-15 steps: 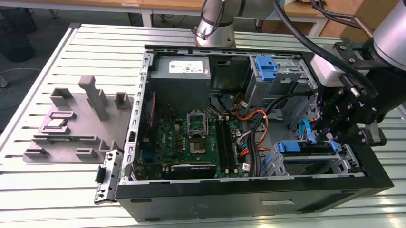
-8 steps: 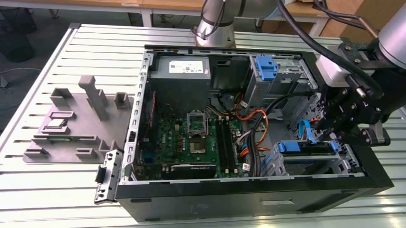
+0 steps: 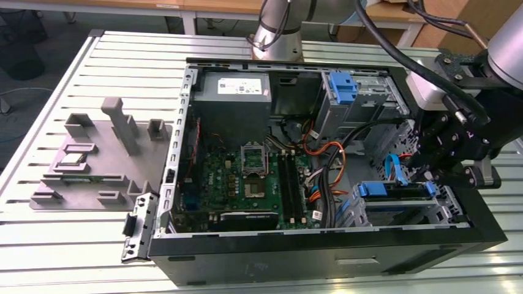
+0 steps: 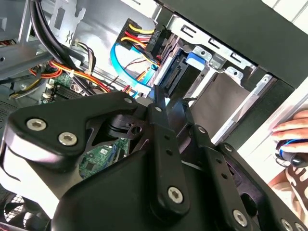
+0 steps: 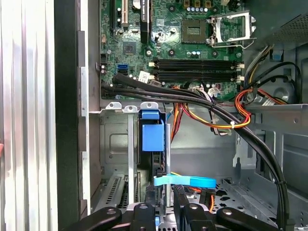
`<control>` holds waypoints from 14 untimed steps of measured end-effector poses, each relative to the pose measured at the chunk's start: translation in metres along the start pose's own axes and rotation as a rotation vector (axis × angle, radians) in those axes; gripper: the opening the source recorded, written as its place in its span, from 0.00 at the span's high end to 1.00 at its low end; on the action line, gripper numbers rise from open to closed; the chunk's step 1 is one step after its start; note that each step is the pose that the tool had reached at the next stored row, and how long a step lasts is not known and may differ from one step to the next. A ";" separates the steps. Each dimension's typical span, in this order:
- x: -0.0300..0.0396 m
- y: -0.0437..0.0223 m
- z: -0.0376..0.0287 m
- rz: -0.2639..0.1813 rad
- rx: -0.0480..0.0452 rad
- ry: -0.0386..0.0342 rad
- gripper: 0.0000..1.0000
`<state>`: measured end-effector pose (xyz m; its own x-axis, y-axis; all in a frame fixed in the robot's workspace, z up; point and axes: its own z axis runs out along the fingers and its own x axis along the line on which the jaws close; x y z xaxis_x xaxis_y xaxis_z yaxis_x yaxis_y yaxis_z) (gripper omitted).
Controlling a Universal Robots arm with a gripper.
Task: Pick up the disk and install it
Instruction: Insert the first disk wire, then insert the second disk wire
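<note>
Disk sits in the drive cage at the case's front corner. Gripper right above it; can't tell its grip. Second wrist view adds a person's hand outside the case.

Bright, even light; glare whitens the second wrist view's corner.

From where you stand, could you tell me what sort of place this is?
Most likely a robotics lab or test bench for computer assembly: an open computer case lies on a slotted metal table, a grey fixture block holding parts sits beside it, and wooden desks stand behind.
</note>
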<state>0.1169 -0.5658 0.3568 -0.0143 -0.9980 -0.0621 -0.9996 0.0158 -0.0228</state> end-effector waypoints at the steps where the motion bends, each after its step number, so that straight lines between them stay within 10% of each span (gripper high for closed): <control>1: 0.0000 0.0000 0.0001 0.000 -0.0045 0.0000 0.71; 3: 0.0000 -0.0003 0.0003 0.002 -0.0236 0.0000 0.71; 14: 0.0000 -0.0003 0.0002 0.003 -0.0235 0.0004 0.71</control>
<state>0.1172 -0.5658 0.3566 -0.0176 -0.9979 -0.0617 -0.9998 0.0176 0.0009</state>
